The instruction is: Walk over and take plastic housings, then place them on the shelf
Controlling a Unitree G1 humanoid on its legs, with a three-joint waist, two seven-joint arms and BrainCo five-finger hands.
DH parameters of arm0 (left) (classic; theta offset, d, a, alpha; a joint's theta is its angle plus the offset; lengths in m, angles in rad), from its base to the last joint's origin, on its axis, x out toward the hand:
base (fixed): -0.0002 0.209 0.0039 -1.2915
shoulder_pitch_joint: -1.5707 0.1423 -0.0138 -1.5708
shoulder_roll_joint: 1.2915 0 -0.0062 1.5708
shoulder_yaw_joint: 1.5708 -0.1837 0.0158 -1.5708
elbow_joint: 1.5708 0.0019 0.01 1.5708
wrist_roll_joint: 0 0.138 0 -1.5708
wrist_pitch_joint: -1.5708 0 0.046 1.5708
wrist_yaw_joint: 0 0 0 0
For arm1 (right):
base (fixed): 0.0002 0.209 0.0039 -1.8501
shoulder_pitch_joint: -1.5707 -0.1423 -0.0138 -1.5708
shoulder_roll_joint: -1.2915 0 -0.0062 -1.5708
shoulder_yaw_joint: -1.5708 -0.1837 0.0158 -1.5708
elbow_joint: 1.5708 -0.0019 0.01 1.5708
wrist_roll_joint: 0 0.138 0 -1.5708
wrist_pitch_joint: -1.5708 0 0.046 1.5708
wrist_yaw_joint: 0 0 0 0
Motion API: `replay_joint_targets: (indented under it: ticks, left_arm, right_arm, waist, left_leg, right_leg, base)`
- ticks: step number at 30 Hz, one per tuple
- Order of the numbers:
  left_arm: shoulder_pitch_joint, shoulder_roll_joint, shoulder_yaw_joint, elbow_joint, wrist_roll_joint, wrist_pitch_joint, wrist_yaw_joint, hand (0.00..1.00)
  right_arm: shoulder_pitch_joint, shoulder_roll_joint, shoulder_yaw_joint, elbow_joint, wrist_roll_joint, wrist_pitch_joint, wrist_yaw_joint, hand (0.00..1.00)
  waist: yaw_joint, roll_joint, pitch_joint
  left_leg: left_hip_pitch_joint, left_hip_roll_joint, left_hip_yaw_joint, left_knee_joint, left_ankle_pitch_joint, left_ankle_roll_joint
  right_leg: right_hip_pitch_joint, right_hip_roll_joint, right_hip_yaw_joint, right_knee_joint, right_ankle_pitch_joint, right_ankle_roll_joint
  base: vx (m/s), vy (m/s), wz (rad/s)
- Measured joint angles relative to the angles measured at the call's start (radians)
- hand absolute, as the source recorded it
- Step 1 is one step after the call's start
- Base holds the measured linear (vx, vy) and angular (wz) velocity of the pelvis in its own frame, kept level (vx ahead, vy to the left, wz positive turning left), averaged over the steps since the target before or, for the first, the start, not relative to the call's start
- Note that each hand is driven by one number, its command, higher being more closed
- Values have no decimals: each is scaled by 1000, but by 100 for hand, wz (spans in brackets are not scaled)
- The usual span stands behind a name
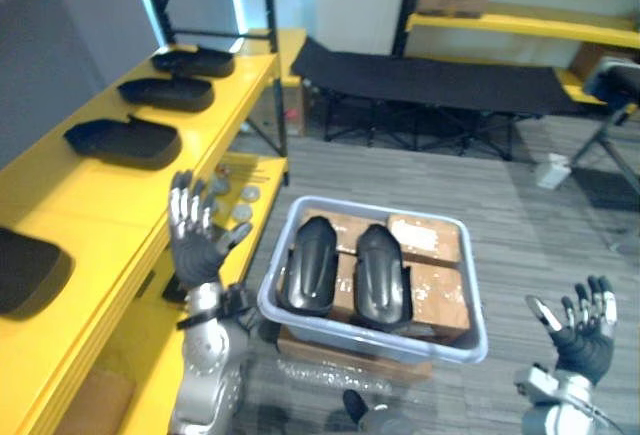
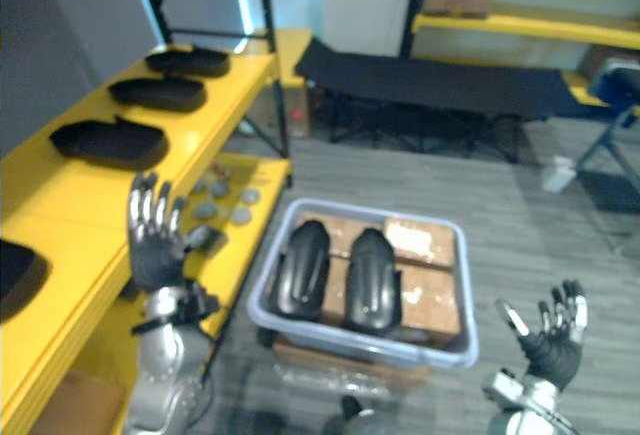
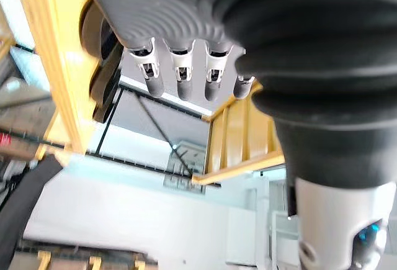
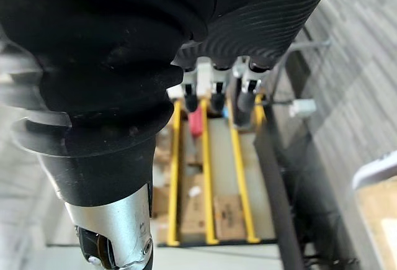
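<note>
While the left hand [image 1: 195,240] is hovering upright beside the yellow shelf [image 1: 100,190], fingers spread and gripping nothing, the right hand [image 1: 580,330] is raised to the right of the grey bin [image 1: 375,338], palm facing away, with its fingers likewise spread and empty. In the bin, one black housing [image 1: 310,265] is lying just beside a second housing [image 1: 381,275], both resting lengthwise on cardboard boxes [image 1: 432,300]. On the shelf's top board, four further housings are sitting in a row, apart from one another: nearest housing [image 1: 25,270], middle housing [image 1: 125,141], third housing [image 1: 166,92], farthest housing [image 1: 194,59]. Small grey discs [image 1: 238,203] are lying on the lower board. A black cot [image 1: 430,80] is standing on the floor beyond the bin.
</note>
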Motion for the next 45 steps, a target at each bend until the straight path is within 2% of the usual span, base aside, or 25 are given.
replay_joint_targets:
  ticks: [2,3,5,6,8,11,15,16,17,18,19,22,23,25,26,27,29,30,33,37,39,40,42,44,45]
  left_arm:
    - [-7,-1,27,-5,-6,-15,-2,0]
    - [-16,0,39,-5,-11,-46,2,0]
    - [-14,-1,50,-1,-12,-80,17,0]
    - [-20,-1,50,-1,-8,-94,31,0]
    - [-52,1,48,1,-7,-110,40,0]
    - [-83,-8,10,-14,-12,-124,14,0]
    - [-62,-10,-43,-49,-19,-109,-62,0]
    - [-43,-10,-51,-64,-17,-104,-78,0]
    - [-33,-10,-41,-72,-11,-97,-77,0]
    - [-16,-13,-33,-74,-4,-88,-77,0]
    - [-6,-9,-13,-72,13,-61,-76,0]
    - [51,-6,71,-71,41,-21,-73,0]
    - [57,-4,87,-69,40,-17,-73,0]
    - [61,7,150,-53,32,-17,-78,0]
    - [68,18,172,-48,22,-17,-77,0]
    - [74,14,187,-48,11,-19,-77,0]
    - [76,-12,176,-48,-17,-21,-79,0]
    - [74,-42,161,-48,-20,-29,-81,0]
    - [49,-50,131,-49,-34,-42,-75,0]
    - [-21,-48,52,75,-35,-33,-67,0]
    - [-59,-43,15,137,-21,-9,-66,0]
    - [-96,-34,-16,181,39,27,-57,0]
    - [-163,-24,-71,268,135,117,-48,0]
    - [-241,-13,-158,407,207,249,-47,0]
    - [-255,-13,-174,447,232,281,-44,0]
  right_arm:
    - [-27,-1,25,0,-3,0,0,0]
    - [-58,2,52,4,-8,1,0,0]
    - [-97,6,94,7,-20,7,1,0]
    - [-127,5,100,7,-25,7,0,0]
    - [-171,2,107,7,-23,8,-4,0]
    - [-190,-5,123,0,-7,10,-48,0]
    - [-44,59,136,-4,28,13,-58,0]
    - [13,61,134,-12,27,11,-30,0]
    - [31,56,133,-16,26,10,8,0]
    - [32,53,134,-17,27,8,26,0]
    - [26,44,137,-19,28,4,52,0]
    - [-66,-9,157,10,26,-7,64,0]
    - [-96,-14,157,33,26,-7,61,0]
    - [-182,-21,155,121,26,-1,36,0]
    - [-210,-21,154,144,24,8,16,0]
    - [-236,-23,153,151,16,27,-5,0]
    - [-260,-31,151,161,2,54,-27,0]
    - [-262,-42,147,163,-16,76,-42,0]
    - [-251,-45,112,187,-33,90,-69,0]
    - [-305,-86,62,296,-33,81,-99,0]
    - [-360,-102,60,319,-52,70,-115,0]
    - [-414,-121,61,336,-53,64,-115,0]
    - [-519,-167,65,385,-54,60,-122,0]
    - [-711,-247,83,488,-56,66,-140,0]
    - [-763,-270,96,517,-54,68,-143,0]
  waist:
    - [14,4,2]
    - [25,4,18]
    - [59,-25,44]
    - [71,-13,53]
    - [70,-32,77]
    - [80,8,119]
    - [91,15,177]
    - [90,8,187]
    - [96,5,208]
    - [95,16,216]
    - [96,9,219]
    - [118,6,219]
    - [122,6,219]
    - [134,-5,216]
    - [146,-15,213]
    - [161,-28,219]
    - [166,-5,231]
    - [155,21,251]
    - [124,32,283]
    - [108,30,294]
    - [95,27,300]
    - [97,27,302]
    - [96,28,313]
    - [96,35,335]
    - [97,37,337]
  left_leg:
    - [-16,-16,4,-48,-34,-33]
    - [-22,-27,6,-78,-57,-77]
    - [-45,-58,17,-73,-47,-62]
    - [-66,-52,13,-69,-43,-57]
    - [-81,-67,-15,-32,-52,-64]
    - [-151,-54,-63,117,-108,-69]
    - [-148,-43,-38,246,-169,-49]
    - [-122,-35,7,253,-200,-35]
    - [-107,-13,51,247,-198,-21]
    - [-109,4,77,248,-193,-20]
    - [-110,20,110,248,-180,-10]
    - [-114,42,171,201,-120,-9]
    - [-126,45,175,190,-104,-10]
    - [-178,47,177,152,-58,-19]
    - [-210,43,180,151,-47,-35]
    - [-249,30,166,163,-32,-63]
    - [-276,30,141,148,-11,-72]
    - [-282,32,108,117,14,-67]
    - [-279,26,88,61,56,-77]
    - [-282,2,91,-2,93,-72]
    - [-298,-5,99,-17,107,-65]
    - [-313,-7,108,-20,113,-66]
    - [-318,-24,113,-37,131,-60]
    - [-321,-38,111,-52,148,-60]
    - [-328,-40,109,-52,151,-58]
  right_leg:
    - [-46,-16,-2,5,39,23]
    - [-70,-29,-2,1,55,42]
    - [-79,-68,-11,-31,52,19]
    - [-98,-77,-49,-14,33,6]
    - [-123,-79,-80,79,37,33]
    - [-179,-51,-107,190,25,80]
    - [-184,-25,-106,260,34,89]
    - [-182,-19,-123,257,69,86]
    - [-169,-12,-168,193,173,47]
    - [-169,-8,-204,170,204,19]
    - [-201,-15,-307,331,99,-26]
    - [-211,-107,-432,641,-123,-56]
    - [-204,-129,-445,667,-149,-53]
    - [-169,-202,-470,689,-213,-39]
    - [-138,-234,-483,650,-208,-39]
    - [-105,-242,-516,531,-257,44]
    - [-89,-217,-528,423,-262,83]
    - [-88,-195,-530,376,-227,77]
    - [-105,-178,-517,342,-195,63]
    - [-144,-179,-484,292,-145,59]
    - [-161,-179,-471,253,-113,63]
    - [-176,-180,-464,230,-94,62]
    - [-184,-192,-463,208,-67,67]
    - [-183,-203,-464,185,-42,72]
    - [-184,-205,-465,181,-35,71]
  base:
    - [-195,177,1]
    - [-224,178,-10]
    - [-205,128,-8]
    - [-117,48,10]
    - [-26,-5,34]
    - [-6,1,18]
    - [-101,73,-57]
    - [-219,83,-108]
    - [-259,66,-116]
    - [-315,36,-112]
    - [-303,36,-81]
    - [-208,17,-66]
    - [-147,-53,-45]
    - [-131,-161,-25]
    - [-140,-293,-39]
    - [-105,-271,-43]
    - [-59,-208,-47]
    - [-47,-167,-34]
    - [-64,-97,-24]
    - [-70,-12,-28]
    - [-93,28,-27]
    - [-98,40,-22]
    - [-83,35,-9]
    - [-80,27,3]
    - [-55,20,7]
